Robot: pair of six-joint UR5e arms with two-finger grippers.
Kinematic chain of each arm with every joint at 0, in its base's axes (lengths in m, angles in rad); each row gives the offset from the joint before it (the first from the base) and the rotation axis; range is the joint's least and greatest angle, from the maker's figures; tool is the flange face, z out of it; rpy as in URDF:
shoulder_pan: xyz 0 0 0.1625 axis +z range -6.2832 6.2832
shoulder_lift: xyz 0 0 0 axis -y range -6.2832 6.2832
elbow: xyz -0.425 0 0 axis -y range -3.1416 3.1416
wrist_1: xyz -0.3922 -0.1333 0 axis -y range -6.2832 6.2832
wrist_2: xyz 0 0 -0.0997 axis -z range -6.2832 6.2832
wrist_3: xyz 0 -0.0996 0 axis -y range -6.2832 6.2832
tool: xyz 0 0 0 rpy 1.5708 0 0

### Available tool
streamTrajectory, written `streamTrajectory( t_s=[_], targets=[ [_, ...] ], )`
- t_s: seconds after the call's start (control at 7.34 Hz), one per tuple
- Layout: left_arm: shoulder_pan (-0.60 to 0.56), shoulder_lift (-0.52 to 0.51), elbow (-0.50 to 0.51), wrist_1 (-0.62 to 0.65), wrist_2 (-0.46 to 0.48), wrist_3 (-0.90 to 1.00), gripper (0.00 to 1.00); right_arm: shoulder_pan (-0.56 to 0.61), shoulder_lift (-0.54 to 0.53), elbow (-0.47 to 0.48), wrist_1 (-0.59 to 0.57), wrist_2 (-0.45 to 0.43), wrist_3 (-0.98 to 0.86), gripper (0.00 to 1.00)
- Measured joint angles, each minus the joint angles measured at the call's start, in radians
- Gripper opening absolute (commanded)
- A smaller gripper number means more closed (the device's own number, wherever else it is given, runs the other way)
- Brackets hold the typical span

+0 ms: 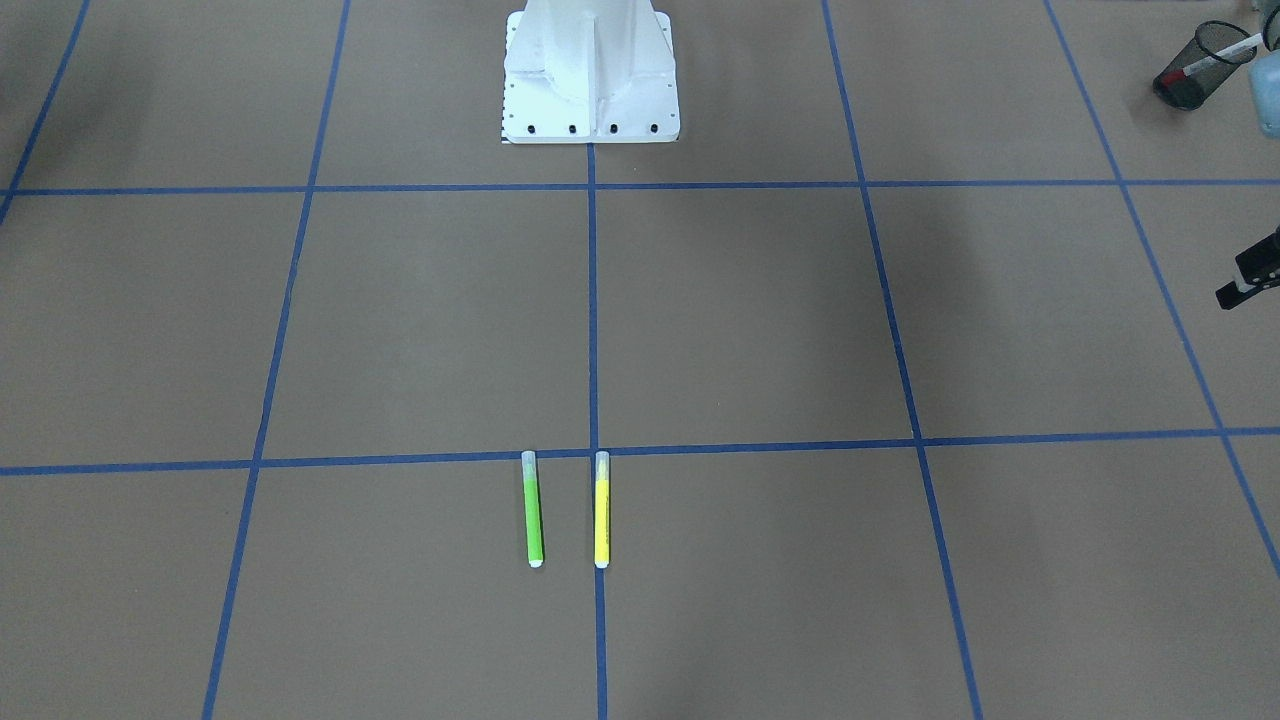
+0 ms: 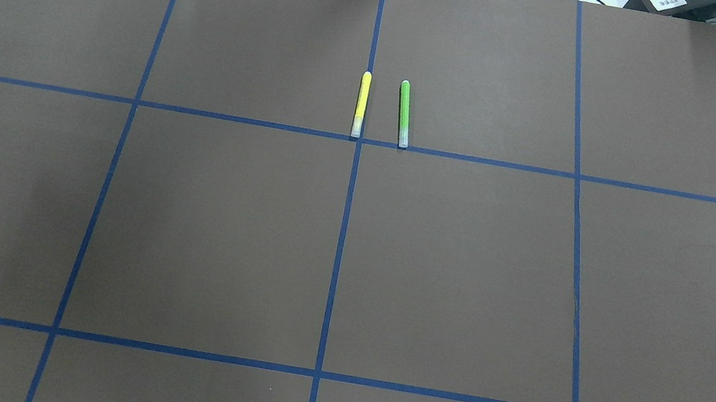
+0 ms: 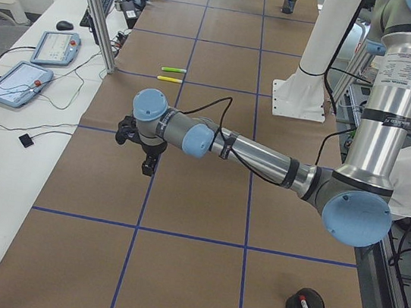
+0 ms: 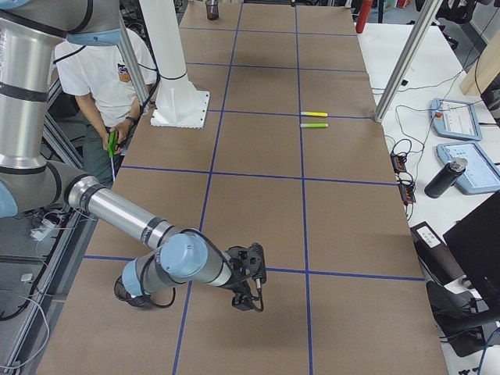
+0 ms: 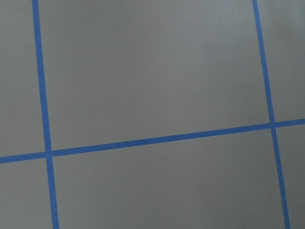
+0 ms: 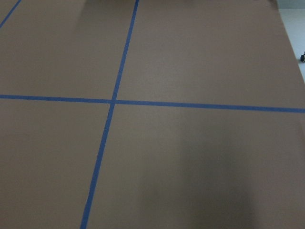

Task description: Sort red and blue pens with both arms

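Table point(image 1: 750, 320) | left gripper point(image 1: 1245, 280) cropped (jaws unclear) | red pen point(image 1: 1225, 53) in cup point(image 1: 1188, 88)

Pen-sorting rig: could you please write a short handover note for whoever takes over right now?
Left gripper and right gripper each hang over bare table, no pen seen in either; open or shut cannot be told.
Red marker stands in the mesh cup at the robot's left end: done.
Blue pen: in no view; the far cup is too small to check.
Green pen and yellow pen lie side by side.
Left: confirm the blue pen.
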State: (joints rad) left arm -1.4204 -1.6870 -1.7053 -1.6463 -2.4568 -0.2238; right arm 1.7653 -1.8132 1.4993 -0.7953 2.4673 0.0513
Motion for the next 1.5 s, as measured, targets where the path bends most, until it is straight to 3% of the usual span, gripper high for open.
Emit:
streamTrajectory(
  t_s=[0.14,0.54,1.09,1.5],
  targets=[
    [0.0,-0.001,0.001,-0.001,0.04,0.003,0.99,-0.081,0.089,0.001,-0.107,-0.017,0.002,1.0],
    [0.0,0.0,0.014,0.001,0.122,0.044,0.99,-0.27,0.284,0.008,-0.418,-0.092,-0.003,1.0],
    [-0.002,0.002,0.095,0.006,0.127,0.156,0.99,-0.353,0.331,0.088,-0.722,-0.103,-0.057,1.0],
    [-0.008,-0.001,0.164,0.025,0.125,0.244,0.99,-0.315,0.373,0.132,-0.954,-0.13,-0.208,1.0]
  ],
)
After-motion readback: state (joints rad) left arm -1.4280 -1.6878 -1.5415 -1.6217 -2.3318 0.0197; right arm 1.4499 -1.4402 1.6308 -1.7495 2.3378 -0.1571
